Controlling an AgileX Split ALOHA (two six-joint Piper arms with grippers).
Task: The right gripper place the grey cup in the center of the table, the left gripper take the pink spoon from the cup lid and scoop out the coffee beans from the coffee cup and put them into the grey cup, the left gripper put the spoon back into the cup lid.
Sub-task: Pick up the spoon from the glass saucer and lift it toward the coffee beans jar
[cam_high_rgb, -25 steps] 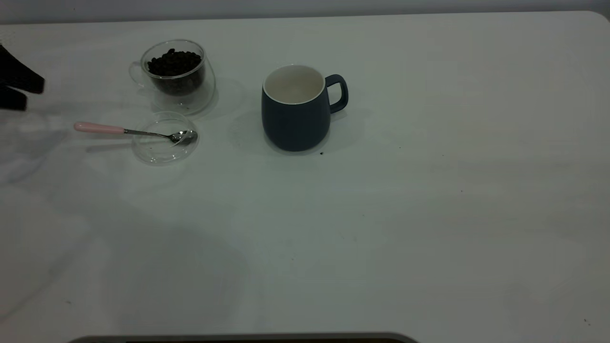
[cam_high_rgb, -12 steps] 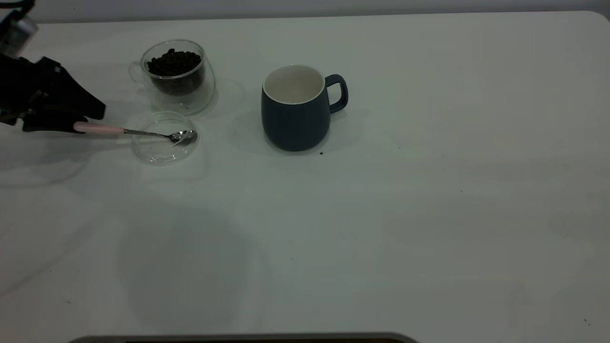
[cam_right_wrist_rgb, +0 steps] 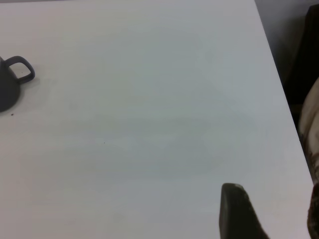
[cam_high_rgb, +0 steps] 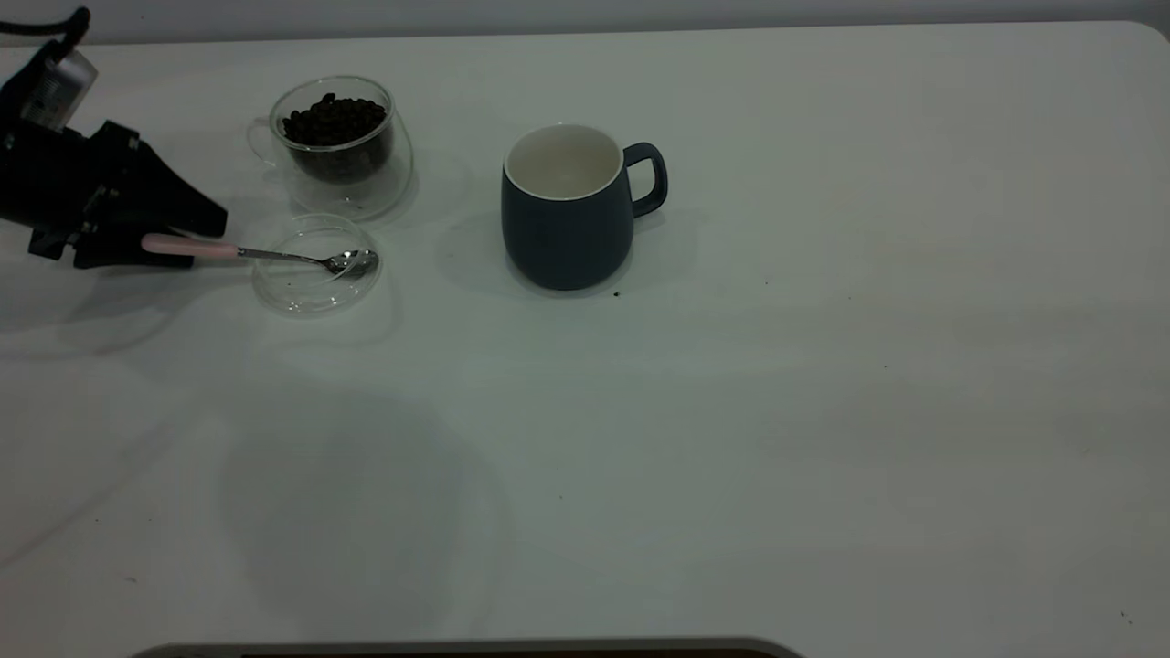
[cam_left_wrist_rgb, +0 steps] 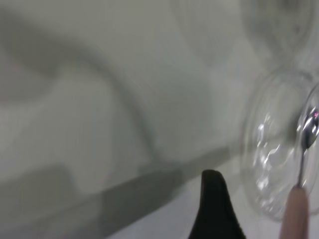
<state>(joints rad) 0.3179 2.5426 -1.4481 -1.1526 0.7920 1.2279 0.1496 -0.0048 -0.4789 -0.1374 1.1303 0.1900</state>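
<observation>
The left gripper [cam_high_rgb: 187, 242] has its black tapered fingers spread around the pink spoon [cam_high_rgb: 260, 253], whose shiny bowl lies in the clear round lid [cam_high_rgb: 302, 292] on the white bench [cam_high_rgb: 731, 411].

Bench layout, exterior view: three items left of centre, tool at far left edge.

Grey cup [cam_high_rgb: 567, 208] sits near mid-bench [cam_high_rgb: 823, 411], handle pointing right. Coffee cup [cam_high_rgb: 340, 146] stands well left of it and further back, coffee beans [cam_high_rgb: 334, 121] inside. Cup lid [cam_high_rgb: 315, 265] lies just in front of the coffee cup. Pink spoon [cam_high_rgb: 260, 252] rests with bowl in the lid, handle running left. Left tool [cam_high_rgb: 196, 239] straddles the handle end.
</observation>
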